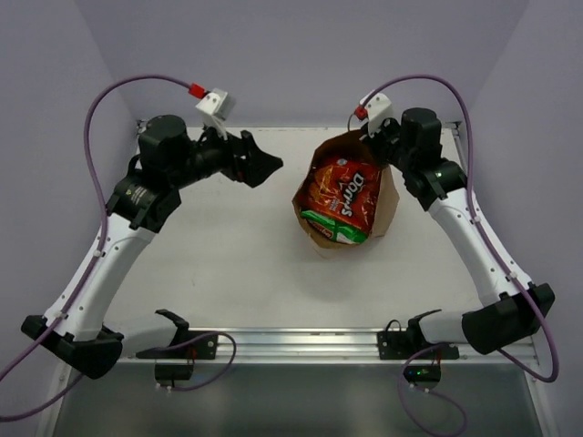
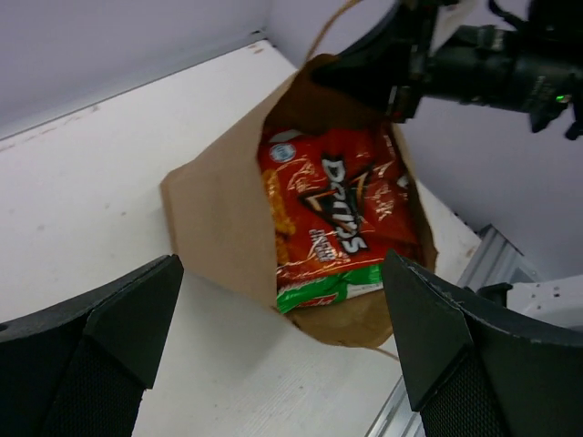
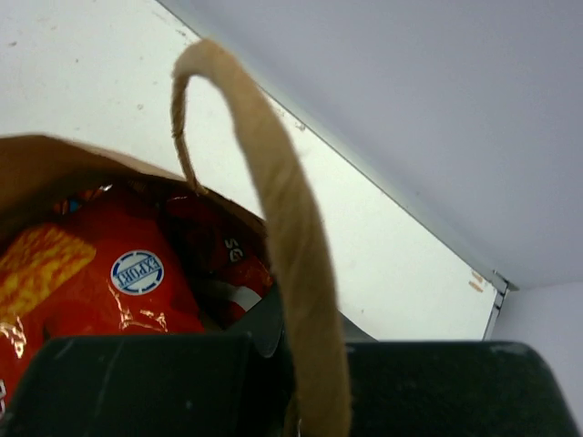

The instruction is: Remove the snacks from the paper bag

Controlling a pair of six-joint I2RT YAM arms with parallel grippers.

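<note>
Left arm: was raised with elbow bent; left end effector hovered left of the paper bag, jaws spread wide.
Right arm: reached to the bag's far side; right end effector was clamped on its handle.

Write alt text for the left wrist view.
An open paper bag on a white table holds a red Doritos pack and a green-white packet. The right gripper is shut at its far rim; the open left gripper frames the foreground.
</note>
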